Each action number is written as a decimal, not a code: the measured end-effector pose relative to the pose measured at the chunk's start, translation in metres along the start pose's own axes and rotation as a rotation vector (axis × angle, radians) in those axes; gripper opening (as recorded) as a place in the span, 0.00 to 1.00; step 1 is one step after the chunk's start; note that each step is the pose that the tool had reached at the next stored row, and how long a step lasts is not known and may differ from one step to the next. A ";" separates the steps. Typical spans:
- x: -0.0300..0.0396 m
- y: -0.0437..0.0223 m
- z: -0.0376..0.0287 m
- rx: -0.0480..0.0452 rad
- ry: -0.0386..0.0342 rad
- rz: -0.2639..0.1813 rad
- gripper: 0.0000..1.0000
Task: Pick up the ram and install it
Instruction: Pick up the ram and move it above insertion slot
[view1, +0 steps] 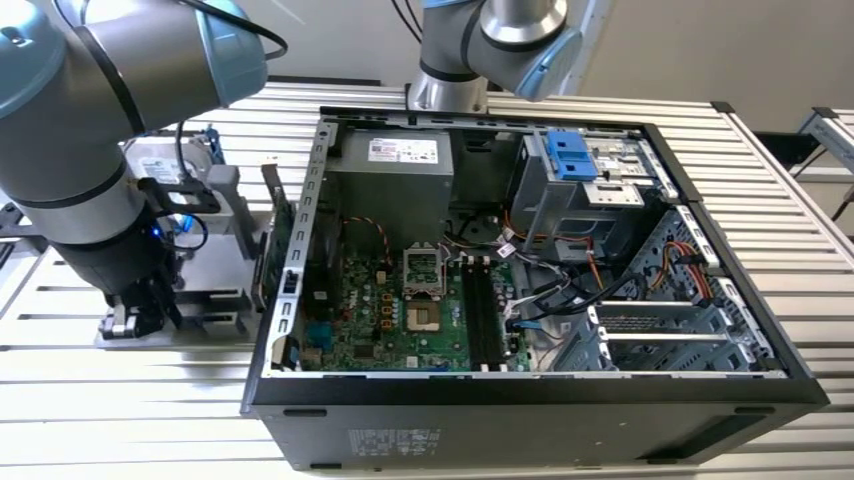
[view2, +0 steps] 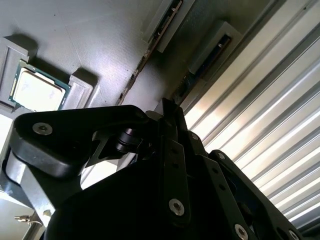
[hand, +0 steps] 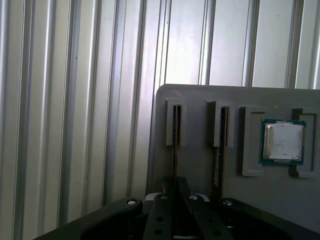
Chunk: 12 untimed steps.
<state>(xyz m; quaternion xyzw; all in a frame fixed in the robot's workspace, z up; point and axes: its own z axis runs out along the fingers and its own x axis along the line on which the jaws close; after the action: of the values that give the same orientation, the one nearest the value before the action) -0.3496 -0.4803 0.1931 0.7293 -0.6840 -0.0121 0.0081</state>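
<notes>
Claw (hand: 175, 184) is down over the tray, jaws pinched almost together on ram (hand: 174, 150). That reads as gripping its top edge. Ram stands on edge in its holder (hand: 169, 125), the one nearest the tray edge, and is not lifted out yet. Just beside it is a second stick (hand: 218, 150) in its own holder. Beyond that a CPU (hand: 283, 141) lies flat in a pocket. Tray (hand: 197, 160) sits on a slatted table (hand: 75, 100).

In the exterior view the claw (view1: 140, 305) is at the tray, on the exterior view's left of the open case (view1: 534, 410). Board slots (view1: 483, 310) look empty.

Progress, as I judge it: early. The grasp is on, but nothing is raised. Lift, carry and seating are all undone.

Room:
- The second stick is close on one side of the ram, so there's little slack there.
- The other side has the tray edge and then bare table, so it's free.
- Case wall (view1: 287, 270) stands between tray and slots, a rim to get over.
- Inside, the slots have a socket (view1: 420, 265) on one flank.
- Loose cables (view1: 561, 290) are near the other flank, a likely snag.
- Space above the case looks open.
</notes>
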 end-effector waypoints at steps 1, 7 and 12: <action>0.0000 0.0000 0.0000 0.0001 -0.0001 0.000 0.00; 0.0000 0.0002 -0.0053 -0.0001 0.0000 0.002 0.00; -0.0001 0.0004 -0.0127 -0.0001 0.0000 0.002 0.00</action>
<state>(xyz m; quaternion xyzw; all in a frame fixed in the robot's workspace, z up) -0.3497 -0.4803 0.2059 0.7288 -0.6846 -0.0121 0.0082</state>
